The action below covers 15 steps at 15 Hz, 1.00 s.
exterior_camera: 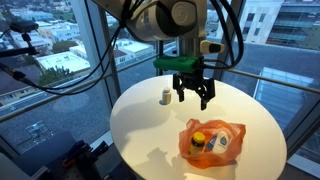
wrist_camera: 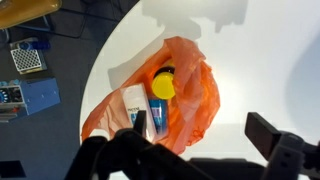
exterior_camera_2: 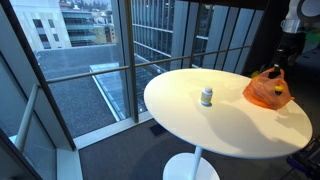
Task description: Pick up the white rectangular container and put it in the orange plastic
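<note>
The orange plastic bag lies on the round white table; it also shows in an exterior view and in the wrist view. Inside it lie a white rectangular container, a blue item and a yellow-capped item. My gripper hangs above the table just behind the bag, open and empty. In the wrist view its fingers spread wide below the bag.
A small white bottle stands on the table away from the bag, also in an exterior view. Glass windows and a railing surround the table. Blue equipment sits on the floor beyond the table edge.
</note>
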### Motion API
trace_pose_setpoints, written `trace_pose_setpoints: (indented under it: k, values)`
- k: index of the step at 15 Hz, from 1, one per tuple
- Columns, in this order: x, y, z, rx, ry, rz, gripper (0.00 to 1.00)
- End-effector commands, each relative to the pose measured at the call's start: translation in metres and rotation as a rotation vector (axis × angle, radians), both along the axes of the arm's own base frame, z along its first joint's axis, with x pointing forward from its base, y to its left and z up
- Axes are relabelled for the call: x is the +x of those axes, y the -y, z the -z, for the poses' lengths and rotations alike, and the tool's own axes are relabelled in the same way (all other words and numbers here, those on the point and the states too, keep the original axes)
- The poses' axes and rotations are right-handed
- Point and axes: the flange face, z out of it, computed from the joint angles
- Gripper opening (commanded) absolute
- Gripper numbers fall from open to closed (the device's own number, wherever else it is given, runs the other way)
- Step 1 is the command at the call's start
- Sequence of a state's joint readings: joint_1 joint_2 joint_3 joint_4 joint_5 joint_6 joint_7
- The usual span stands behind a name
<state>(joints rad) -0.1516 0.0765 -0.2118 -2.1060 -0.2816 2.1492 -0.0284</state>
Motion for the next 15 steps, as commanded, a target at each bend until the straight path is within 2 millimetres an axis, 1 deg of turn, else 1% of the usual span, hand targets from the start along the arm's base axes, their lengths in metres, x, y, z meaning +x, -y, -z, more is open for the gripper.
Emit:
trace_pose_setpoints:
  k: [1, 5, 9, 12, 13, 14, 15]
  values:
    - [-0.024, -0.026, -0.023, 0.042, -0.026, -0.079, 1.0]
    - [-0.048, -0.052, -0.042, 0.091, -0.054, -0.18, 1.0]
    - [-0.064, -0.068, -0.056, 0.212, -0.045, -0.288, 1.0]
    - [-0.071, -0.074, -0.059, 0.267, -0.054, -0.322, 1.0]
    - [-0.071, -0.075, -0.057, 0.276, -0.06, -0.323, 1.0]
    - [-0.064, -0.072, -0.055, 0.241, -0.057, -0.298, 1.0]
    - [-0.064, -0.072, -0.054, 0.244, -0.059, -0.299, 1.0]
